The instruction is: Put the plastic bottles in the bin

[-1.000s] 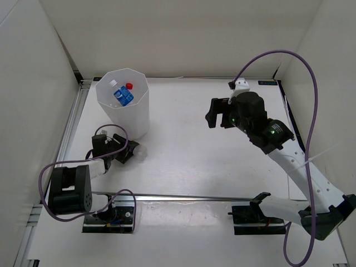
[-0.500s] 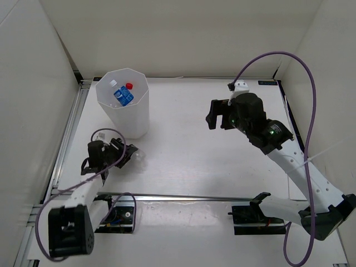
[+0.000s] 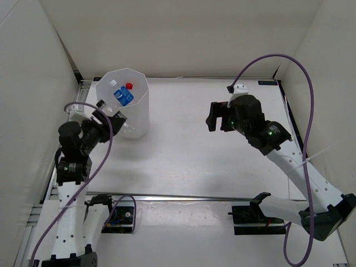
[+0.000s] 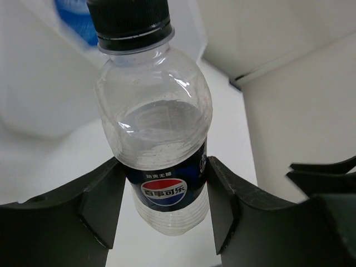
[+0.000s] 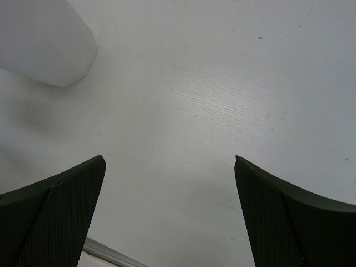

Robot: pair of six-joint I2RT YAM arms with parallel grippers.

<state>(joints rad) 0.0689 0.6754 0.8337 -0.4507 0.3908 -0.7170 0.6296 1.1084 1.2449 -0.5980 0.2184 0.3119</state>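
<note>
The right gripper [image 5: 169, 164] hangs over a bare white table [image 5: 222, 83] with faint wood grain, its two dark, textured fingers [image 5: 55, 217] spread wide apart with nothing between them. Ahead of the left finger, in the upper-left corner, stands the lower part of a white bin [image 5: 41, 39].

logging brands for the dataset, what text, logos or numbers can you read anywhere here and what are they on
"百事可乐": across the Pepsi globe logo on the dark label of the black-capped bottle, held in the left gripper.
Small white line above that logo: "劲爽无糖".
Label of the blue-labelled bottle in the bin: too small in the top view, blurred in the left wrist view.
Right wrist view: no text.
</note>
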